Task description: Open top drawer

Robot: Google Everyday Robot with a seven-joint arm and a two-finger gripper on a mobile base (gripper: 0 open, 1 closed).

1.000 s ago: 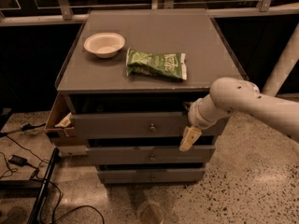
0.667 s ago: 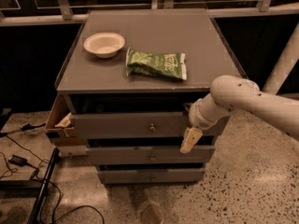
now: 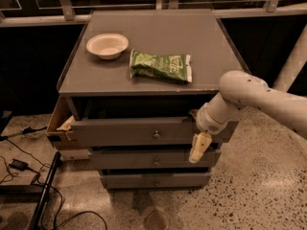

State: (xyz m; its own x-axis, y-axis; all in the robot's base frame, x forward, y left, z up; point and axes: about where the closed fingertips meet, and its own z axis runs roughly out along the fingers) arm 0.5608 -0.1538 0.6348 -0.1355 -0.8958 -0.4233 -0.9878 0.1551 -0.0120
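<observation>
The top drawer [image 3: 124,131] is the widest grey front under the cabinet top, with a small round metal knob [image 3: 156,134] at its centre. It stands pulled out a little, with a dark gap above it. My gripper [image 3: 198,149] hangs from the white arm at the drawer's right end, to the right of the knob and a little below it. Its cream fingertips [image 3: 196,155] point down over the right part of the middle drawer [image 3: 139,159]. It holds nothing that I can see.
On the cabinet top [image 3: 158,37] sit a white bowl [image 3: 107,45] and a green snack bag [image 3: 161,65]. A bottom drawer [image 3: 153,180] lies below. A cardboard box [image 3: 59,124] sticks out at the left. Cables [image 3: 19,166] lie on the speckled floor at the left.
The gripper has shifted slightly right and down beside the top drawer's right end. The drawer front has come slightly further out.
</observation>
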